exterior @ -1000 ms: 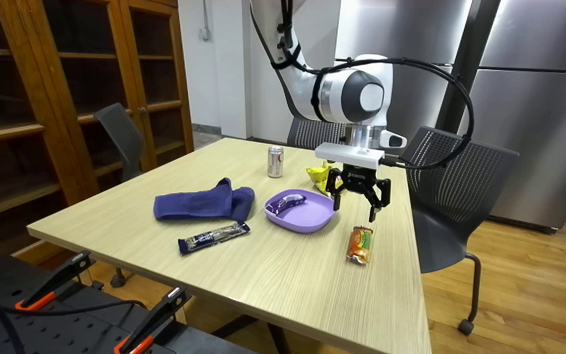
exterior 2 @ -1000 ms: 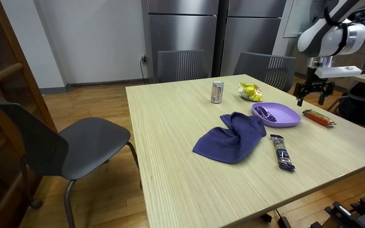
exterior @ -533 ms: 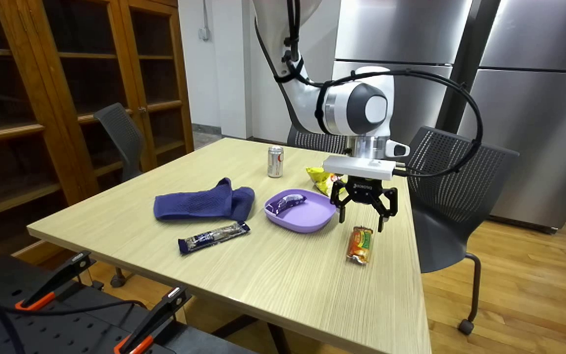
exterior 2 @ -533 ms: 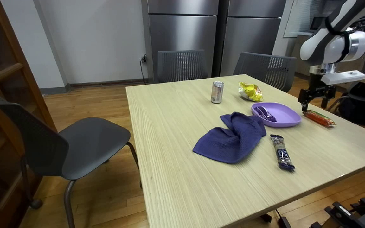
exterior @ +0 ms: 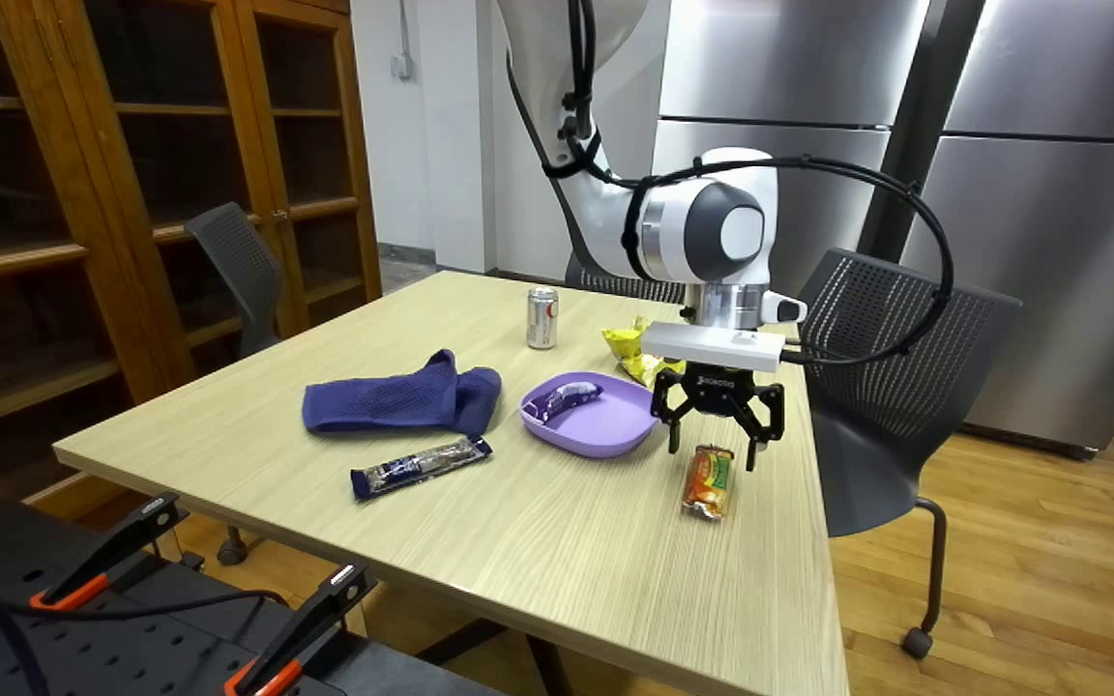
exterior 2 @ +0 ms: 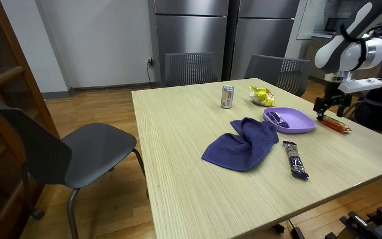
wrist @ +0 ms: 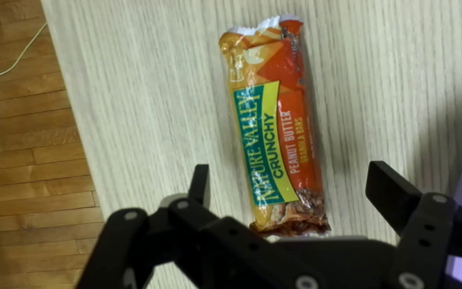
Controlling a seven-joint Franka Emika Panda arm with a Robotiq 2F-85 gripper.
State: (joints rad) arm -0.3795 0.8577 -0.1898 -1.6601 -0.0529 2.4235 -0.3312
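Two fingers [wrist: 392,194] point straight down, spread wide apart over the granola bar [wrist: 275,136].

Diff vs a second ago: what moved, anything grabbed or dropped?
The gripper came down in both exterior views, closer to the granola bar; its jaws stayed open, and nothing was taken hold of or let go. Unmoved: granola bar, purple plate and its wrapped snack, can, blue towel, yellow packet, dark-wrapped bar.

room either side of granola bar [wrist: 277,132] between spread fingers [wrist: 391,196]; purple plate [exterior: 615,423] crowds one side.
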